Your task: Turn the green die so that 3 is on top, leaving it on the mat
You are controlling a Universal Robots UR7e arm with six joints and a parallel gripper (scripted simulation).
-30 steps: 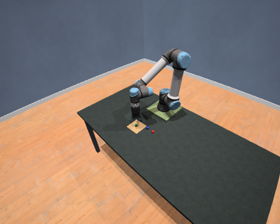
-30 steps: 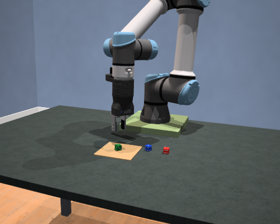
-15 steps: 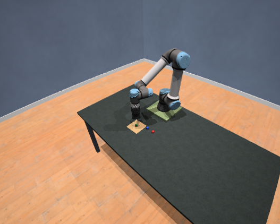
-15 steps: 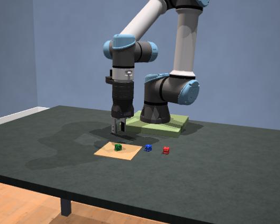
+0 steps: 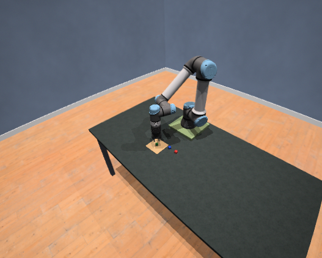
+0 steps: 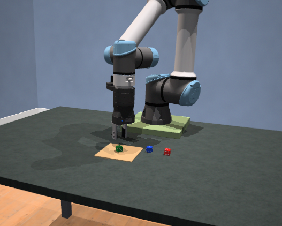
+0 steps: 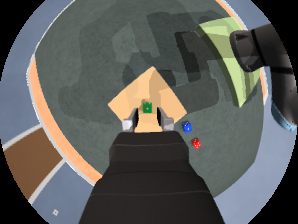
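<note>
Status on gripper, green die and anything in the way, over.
Gripper open, above table, holding nothing. Green die on tan mat. Blue die and red die off mat, to one side; neither appears in the way.

- Exterior view: mat [image 5: 152, 148] [image 6: 108, 155] [image 7: 122, 103] on table [image 5: 221, 183] [image 6: 183, 185] [image 7: 225, 160].
- One die [image 5: 156, 144] [image 6: 119, 148] [image 7: 147, 107] on the mat.
- Second die [image 5: 169, 147] [image 6: 149, 149] [image 7: 187, 127] just right of the mat.
- Third die [image 5: 176, 151] [image 6: 167, 151] [image 7: 196, 143] farther right.
- Base plate [image 5: 191, 136] [image 6: 161, 132] [image 7: 241, 97] behind.

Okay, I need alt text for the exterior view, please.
The gripper's open fingers hang above a green die on a tan mat; a blue die and a red die sit beside the mat on the dark table.
</note>
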